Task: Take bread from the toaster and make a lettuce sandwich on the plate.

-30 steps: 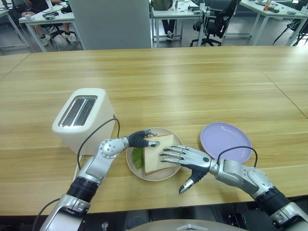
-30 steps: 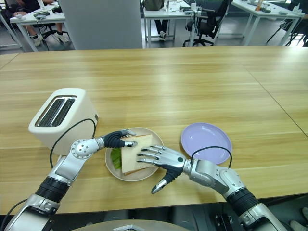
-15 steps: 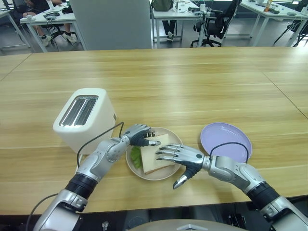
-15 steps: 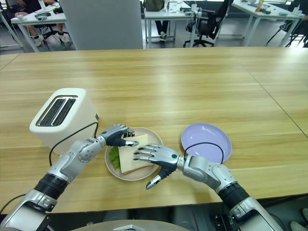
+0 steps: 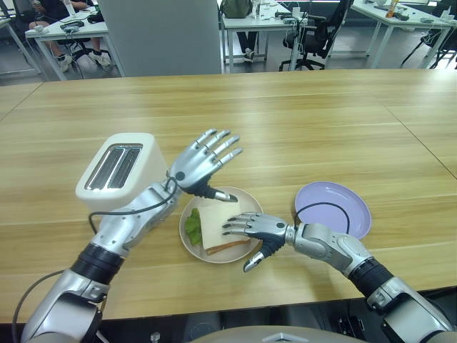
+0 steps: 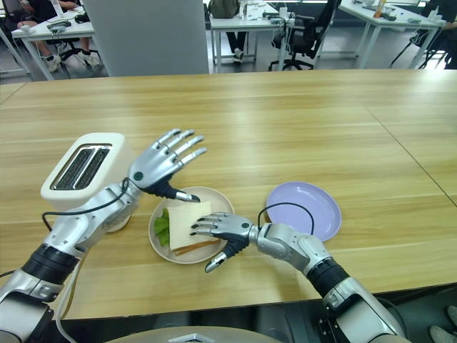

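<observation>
Right hand point(image 5: 255, 229): fingers spread and flat, gripping nothing. The fingertips lie on the right edge of the top slice point(image 5: 216, 227); the thumb hangs off the near side of the tan plate point(image 5: 190, 247). It looks like a light press, not a pinch.

Left hand point(image 5: 202, 161): fingers fanned wide, palm empty, raised above the table point(image 5: 300, 121) between the toaster point(image 5: 118, 171) and the tan plate. The thumb tip sits over the plate's far rim and looks clear of the bread.

The sandwich is stacked on the tan plate. The top slice sits square, lettuce point(image 5: 193, 224) pokes out on the left, and the crust of the bottom slice point(image 5: 230, 246) shows along the near edge. No bread stands up from the toaster slots. The purple plate point(image 5: 344, 214) is just to the right, with the right arm's cable point(image 5: 319, 204) looped over it.

Handling, as a judgement:
- Bread is light, soft and dents easily, so use low force and flat contact only.
- The lettuce is a limp, slick layer, so the top slice will likely skate on any sideways push.
- The stack is loose, with nothing binding it.
- To square it up, press straight down at the centre of the top slice.
- To lift it, pinch both slices across the crust on the right side, away from the leaf. Don't pull on the lettuce, which would probably tear.
- The plate is probably light and may slide on the wood.
</observation>
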`<act>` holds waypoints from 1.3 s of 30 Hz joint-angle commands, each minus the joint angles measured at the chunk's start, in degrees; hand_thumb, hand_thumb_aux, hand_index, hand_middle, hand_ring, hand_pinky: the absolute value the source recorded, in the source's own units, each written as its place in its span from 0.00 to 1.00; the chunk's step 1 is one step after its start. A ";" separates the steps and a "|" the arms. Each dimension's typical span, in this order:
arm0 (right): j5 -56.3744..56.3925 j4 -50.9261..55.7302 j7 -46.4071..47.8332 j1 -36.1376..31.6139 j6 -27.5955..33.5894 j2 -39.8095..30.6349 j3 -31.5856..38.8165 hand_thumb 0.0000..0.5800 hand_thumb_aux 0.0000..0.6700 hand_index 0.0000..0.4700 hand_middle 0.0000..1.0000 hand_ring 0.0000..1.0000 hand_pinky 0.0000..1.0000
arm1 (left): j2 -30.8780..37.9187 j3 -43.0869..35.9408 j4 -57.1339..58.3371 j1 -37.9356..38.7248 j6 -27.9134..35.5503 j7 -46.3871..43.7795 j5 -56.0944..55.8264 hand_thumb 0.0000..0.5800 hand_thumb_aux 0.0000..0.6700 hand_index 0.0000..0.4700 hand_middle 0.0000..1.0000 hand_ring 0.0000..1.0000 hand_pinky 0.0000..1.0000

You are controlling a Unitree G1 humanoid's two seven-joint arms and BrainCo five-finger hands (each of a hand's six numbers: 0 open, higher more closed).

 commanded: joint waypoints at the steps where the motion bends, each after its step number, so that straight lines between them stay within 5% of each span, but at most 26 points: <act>1: -2.97 5.48 -0.62 -0.30 6.55 -2.11 -0.88 0.00 0.00 0.00 0.00 0.00 0.00 | -0.63 4.16 -0.94 1.71 -2.79 -4.07 -11.80 0.00 0.00 0.00 0.00 0.00 0.00; 5: 6.28 3.22 -4.49 0.47 4.77 -1.00 -6.54 0.00 0.00 0.00 0.00 0.00 0.00 | 0.85 3.14 -0.14 3.27 -5.33 -7.39 -11.30 0.00 0.00 0.00 0.00 0.00 0.00; 6: 10.46 2.07 -4.93 1.30 3.65 -0.13 -8.44 0.00 0.00 0.00 0.00 0.00 0.00 | 0.32 3.05 0.33 3.78 -6.44 -8.36 -13.52 0.58 0.35 0.34 0.00 0.00 0.00; 7: 14.53 0.48 -5.12 2.20 2.39 0.50 -10.25 0.00 0.00 0.00 0.00 0.00 0.00 | -0.20 2.67 0.86 4.48 -7.97 -10.05 -16.76 0.94 0.75 0.73 0.00 0.00 0.00; 8: 18.02 -0.83 -4.61 3.06 1.40 0.82 -11.58 0.30 0.16 0.16 0.00 0.00 0.00 | -0.59 2.33 1.15 5.21 -9.31 -11.55 -19.42 1.00 1.00 0.98 0.00 0.00 0.00; 9: 20.99 -1.92 -3.79 3.87 0.51 0.88 -12.54 0.77 0.52 0.51 0.00 0.00 0.00 | -0.77 2.12 1.24 5.93 -10.54 -12.70 -21.20 1.00 1.00 0.98 0.04 0.04 0.04; 10: 23.97 -3.07 -2.72 4.77 -0.62 0.70 -13.36 0.99 0.92 0.90 0.00 0.00 0.00 | -0.73 1.84 1.41 6.62 -11.84 -14.03 -22.66 1.00 1.00 0.98 0.36 0.36 0.36; 11: 26.47 -4.11 -1.41 5.66 -1.22 0.31 -13.87 1.00 1.00 0.98 0.09 0.09 0.09 | -0.54 1.62 1.55 7.18 -13.07 -15.00 -23.23 1.00 1.00 0.98 0.69 0.69 0.69; 12: 28.11 -4.89 -0.12 6.22 -2.18 -0.27 -14.03 1.00 1.00 0.98 0.09 0.09 0.09 | -0.33 1.65 1.57 7.89 -14.00 -15.89 -23.61 1.00 1.00 0.98 0.69 0.69 0.69; 13: 29.24 -5.69 1.18 6.77 -2.87 -0.95 -14.07 1.00 1.00 0.98 0.79 0.79 0.79 | -0.09 1.61 1.51 8.53 -14.95 -16.72 -23.75 1.00 1.00 0.98 1.00 1.00 1.00; 14: 30.29 -6.60 2.62 7.49 -3.20 -1.77 -13.98 1.00 1.00 0.98 0.79 0.79 0.79 | 0.22 1.46 1.14 9.32 -15.90 -17.61 -23.86 1.00 1.00 0.98 1.00 1.00 1.00; 15: 31.11 -7.46 4.18 8.19 -4.13 -2.74 -13.60 1.00 1.00 0.98 1.00 1.00 1.00 | 0.52 1.36 0.65 10.16 -16.88 -18.45 -23.94 1.00 1.00 0.98 1.00 1.00 1.00; 22: 19.41 -15.77 8.81 15.41 -3.23 -8.58 -10.99 1.00 1.00 0.98 1.00 1.00 1.00 | 4.31 -1.22 -2.43 19.99 -20.57 -26.36 -21.26 1.00 1.00 0.98 1.00 1.00 1.00; 30: 8.47 -18.66 8.61 20.86 4.68 -5.85 -8.03 1.00 1.00 0.98 1.00 1.00 1.00 | 2.80 -5.87 -5.03 29.61 -13.78 -35.34 -16.19 1.00 1.00 0.98 1.00 1.00 1.00; 39: 2.97 -10.67 7.30 16.29 8.90 -2.82 -4.20 1.00 1.00 0.98 1.00 1.00 1.00 | -2.38 -11.47 1.93 24.51 -7.98 -37.73 -6.55 1.00 1.00 0.98 1.00 1.00 1.00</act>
